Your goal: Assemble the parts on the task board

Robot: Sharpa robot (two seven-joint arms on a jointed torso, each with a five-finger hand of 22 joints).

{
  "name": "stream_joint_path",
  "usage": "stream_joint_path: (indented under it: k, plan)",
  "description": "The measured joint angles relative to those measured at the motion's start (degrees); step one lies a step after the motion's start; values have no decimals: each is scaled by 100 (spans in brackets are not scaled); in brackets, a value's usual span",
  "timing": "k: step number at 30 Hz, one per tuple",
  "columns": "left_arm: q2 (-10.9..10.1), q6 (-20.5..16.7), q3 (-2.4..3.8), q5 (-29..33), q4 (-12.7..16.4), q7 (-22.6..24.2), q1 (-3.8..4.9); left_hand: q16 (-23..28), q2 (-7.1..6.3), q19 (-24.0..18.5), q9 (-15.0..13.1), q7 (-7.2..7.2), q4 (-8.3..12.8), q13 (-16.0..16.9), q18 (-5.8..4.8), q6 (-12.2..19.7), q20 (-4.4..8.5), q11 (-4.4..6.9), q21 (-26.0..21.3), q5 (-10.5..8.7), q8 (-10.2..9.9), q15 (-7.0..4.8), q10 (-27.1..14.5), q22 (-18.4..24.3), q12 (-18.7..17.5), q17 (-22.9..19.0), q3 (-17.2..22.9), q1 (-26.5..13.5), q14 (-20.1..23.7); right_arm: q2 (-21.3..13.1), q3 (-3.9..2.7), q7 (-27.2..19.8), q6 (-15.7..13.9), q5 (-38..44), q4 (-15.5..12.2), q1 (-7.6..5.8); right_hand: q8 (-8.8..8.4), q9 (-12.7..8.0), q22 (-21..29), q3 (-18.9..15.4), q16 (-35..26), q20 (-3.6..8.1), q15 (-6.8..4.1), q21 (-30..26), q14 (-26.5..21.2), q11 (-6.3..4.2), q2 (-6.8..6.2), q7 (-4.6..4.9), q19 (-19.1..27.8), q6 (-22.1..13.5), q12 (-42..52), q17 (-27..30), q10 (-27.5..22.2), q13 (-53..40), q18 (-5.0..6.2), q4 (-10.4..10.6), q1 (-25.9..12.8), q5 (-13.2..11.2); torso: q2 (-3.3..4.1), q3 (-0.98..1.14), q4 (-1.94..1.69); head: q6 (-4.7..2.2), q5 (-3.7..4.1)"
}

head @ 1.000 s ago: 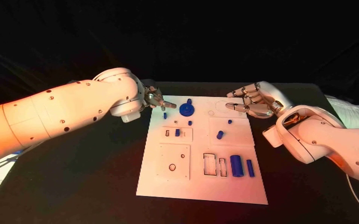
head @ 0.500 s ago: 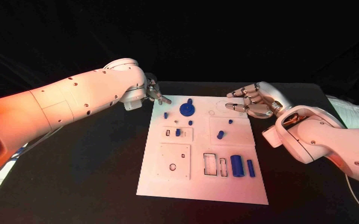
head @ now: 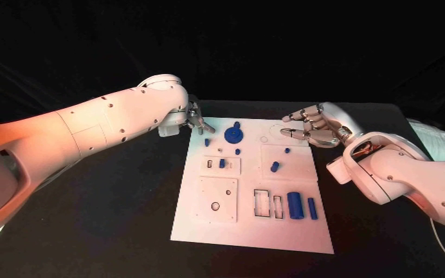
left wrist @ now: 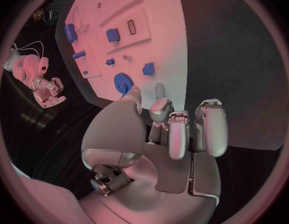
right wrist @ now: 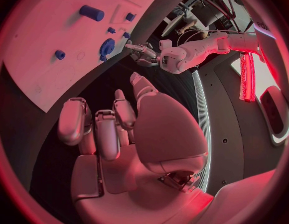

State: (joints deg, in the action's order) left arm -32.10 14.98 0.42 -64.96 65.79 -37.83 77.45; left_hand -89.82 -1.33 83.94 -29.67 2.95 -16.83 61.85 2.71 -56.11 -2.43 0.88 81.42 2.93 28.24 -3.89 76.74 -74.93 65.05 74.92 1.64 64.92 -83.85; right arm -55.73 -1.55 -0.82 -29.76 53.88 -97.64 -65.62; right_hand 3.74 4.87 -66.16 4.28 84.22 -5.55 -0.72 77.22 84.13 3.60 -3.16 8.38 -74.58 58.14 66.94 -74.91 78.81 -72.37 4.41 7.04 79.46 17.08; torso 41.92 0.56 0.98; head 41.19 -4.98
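The white task board (head: 245, 226) lies in the middle of the table. A blue gear (head: 232, 136) sits near its far edge, also seen as the gear (left wrist: 122, 81) and the gear (right wrist: 107, 47) in the wrist views. Small blue pegs (head: 237, 152) and a short blue piece (head: 274, 166) stand mid-board. A thick blue cylinder (head: 295, 205) and a thin one (head: 312, 208) lie near the right edge. My left hand (head: 197, 122) hovers at the board's far left corner, fingers apart, holding nothing. My right hand (head: 312, 127) hangs by the far right corner, loosely curled and empty.
Black table (head: 111, 226) surrounds the board on all sides. Rectangular cut-outs (head: 262, 204) and a square plate with holes (head: 217, 199) mark the board's near half. My right forearm (head: 390, 175) lies along the board's right side.
My left arm has swung, its forearm stretching further across the left of the picture, while its hand stays by the board's far left corner. The right hand has not moved.
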Motion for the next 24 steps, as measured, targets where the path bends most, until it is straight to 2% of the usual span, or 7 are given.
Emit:
stream_joint_path:
  k: [14,18,24]
  plan:
    - [136,243,-18,-12,-131,-6,-107,0,4,0,-32,-8,16,63,0,-33,0,29,62,0,28,-21,29,1,67,-1,-15,-4,-21,10,0,-2,17,0,5,12,0,0,0,0,0,0,0,0,0,0,0,0,0,0,0,0,0,-6,0,0,0,0,3,2,7,13,-10]
    - [140,289,-20,-8,-134,-8,-121,0,50,0,-48,-19,16,86,0,-62,0,48,90,0,28,-21,48,1,85,-1,-15,43,-21,9,1,-2,21,0,6,13,0,0,0,0,0,0,0,0,0,0,0,0,0,0,0,0,0,-8,0,0,0,0,3,4,5,23,-11]
    - [139,314,-20,-4,-128,-10,-128,0,50,0,-59,-39,16,106,0,-82,0,56,90,0,28,-21,79,1,107,-1,-15,43,-21,10,1,-2,26,0,8,14,0,0,0,0,0,0,0,0,0,0,0,0,0,0,0,1,0,-10,0,0,0,20,-1,7,0,27,-2]
